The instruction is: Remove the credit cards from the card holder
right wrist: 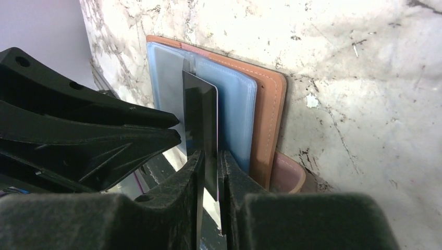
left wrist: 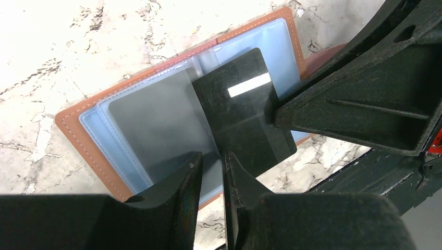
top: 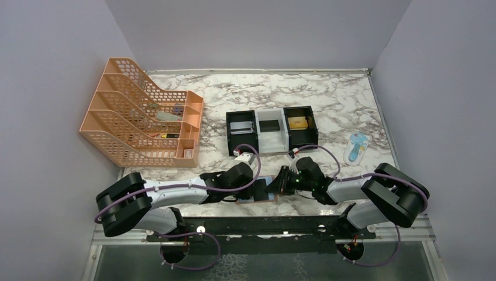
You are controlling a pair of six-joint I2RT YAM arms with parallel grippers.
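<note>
Top external: high, rear, whole table (top: 351, 96). Wrist views: close, opposite sides, sharing card holder (left wrist: 279, 41).

Around the card holder (top: 268, 194), the left pincer (top: 261, 188) blocks 9 o'clock and the right pincer (top: 280, 182) 3 o'clock; bare worktop (top: 327, 99) lies open toward 12 o'clock, up to the three-compartment tray (top: 274, 142).

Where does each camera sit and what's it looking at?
Top external: above, behind the arms, looking down at the table; both arms show.
Left wrist: behind the left gripper, which shows, facing the open card holder.
Right wrist: behind the right gripper, which is slightly open at the black card it faces.
Wrist views share card holder and black card.
</note>
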